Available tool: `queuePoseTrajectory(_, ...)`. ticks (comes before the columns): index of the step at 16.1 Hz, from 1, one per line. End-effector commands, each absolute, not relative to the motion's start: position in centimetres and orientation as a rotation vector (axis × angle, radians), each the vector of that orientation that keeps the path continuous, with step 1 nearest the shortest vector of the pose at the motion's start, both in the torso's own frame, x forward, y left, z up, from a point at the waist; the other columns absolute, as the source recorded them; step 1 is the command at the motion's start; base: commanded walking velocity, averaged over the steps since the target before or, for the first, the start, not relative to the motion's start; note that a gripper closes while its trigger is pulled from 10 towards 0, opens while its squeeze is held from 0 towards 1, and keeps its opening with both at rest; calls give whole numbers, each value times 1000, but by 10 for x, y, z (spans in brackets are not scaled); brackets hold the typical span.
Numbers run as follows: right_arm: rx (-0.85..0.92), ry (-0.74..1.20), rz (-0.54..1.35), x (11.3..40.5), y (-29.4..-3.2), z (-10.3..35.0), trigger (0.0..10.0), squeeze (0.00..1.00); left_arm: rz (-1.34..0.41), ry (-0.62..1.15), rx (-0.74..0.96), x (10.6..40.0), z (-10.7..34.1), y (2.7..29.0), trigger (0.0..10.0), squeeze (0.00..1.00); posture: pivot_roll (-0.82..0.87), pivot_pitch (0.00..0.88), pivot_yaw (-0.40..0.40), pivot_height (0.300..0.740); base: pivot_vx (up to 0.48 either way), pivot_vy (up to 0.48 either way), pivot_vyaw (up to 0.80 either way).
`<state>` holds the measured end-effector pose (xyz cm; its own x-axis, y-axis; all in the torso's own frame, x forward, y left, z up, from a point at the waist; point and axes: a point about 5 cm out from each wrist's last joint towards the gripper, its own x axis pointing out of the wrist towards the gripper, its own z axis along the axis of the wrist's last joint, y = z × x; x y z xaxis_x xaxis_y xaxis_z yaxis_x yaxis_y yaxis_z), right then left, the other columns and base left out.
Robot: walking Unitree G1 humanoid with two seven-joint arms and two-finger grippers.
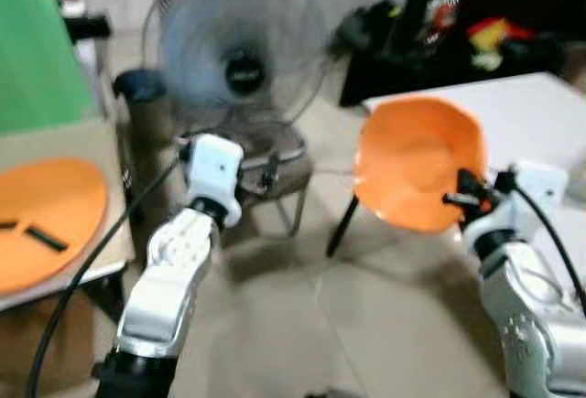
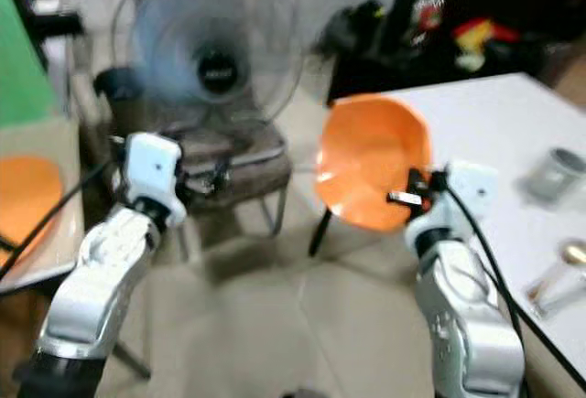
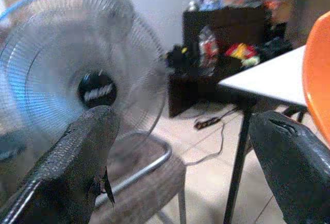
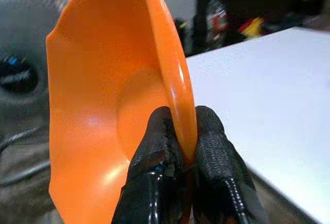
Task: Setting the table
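An orange bowl [image 1: 417, 162] hangs on edge in the air beside the near left corner of the white table [image 1: 531, 105]. My right gripper [image 4: 181, 136] is shut on the bowl's rim [image 4: 178, 85], one finger on each side. My left gripper [image 3: 185, 141] is held up over the floor, open and empty, facing the fan. A second orange plate [image 1: 41, 215] lies on the low board at the left with two dark strips on it. On the white table at the right stand a grey cup [image 2: 557, 171] and a spoon [image 2: 560, 265].
A standing fan [image 1: 233, 50] sits on a chair [image 1: 265, 165] straight ahead, between the two arms. A dark cabinet [image 1: 458, 23] with coloured items stands behind the table. A green panel [image 1: 32, 41] is at far left. Tiled floor lies below.
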<state>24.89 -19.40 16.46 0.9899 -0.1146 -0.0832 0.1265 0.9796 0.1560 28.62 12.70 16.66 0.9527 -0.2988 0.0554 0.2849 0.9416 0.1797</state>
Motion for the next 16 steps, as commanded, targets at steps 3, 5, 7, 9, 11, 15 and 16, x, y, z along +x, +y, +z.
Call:
queuePoseTrajectory(3,169,29,-106,249,-191,173,10000,0,-291,-87,180,287,169,130,10000,0,20,0,-73,740,0,0,-775)
queuePoseTrajectory(5,169,31,-108,248,-191,172,10000,0,-298,-88,179,287,169,129,10000,0,18,0,-70,740,0,0,-775)
queuePoseTrajectory(7,172,34,-115,247,-191,171,10000,0,-307,-87,183,286,169,129,10000,0,17,0,-65,740,0,0,-775)
queuePoseTrajectory(9,172,36,-118,247,-191,170,10000,0,-307,-87,181,287,169,129,10000,0,16,0,-65,740,0,0,-775)
queuePoseTrajectory(11,170,38,-120,247,-191,170,10000,0,-308,-86,179,287,169,129,10000,0,17,0,-64,740,0,0,-775)
queuePoseTrajectory(15,172,40,-126,247,-190,169,10000,0,-311,-82,177,287,169,130,10000,0,17,0,-61,740,0,285,-775)
queuePoseTrajectory(16,173,40,-127,247,-190,169,10000,0,-312,-82,178,288,169,130,10000,0,17,0,-60,740,0,405,-775)
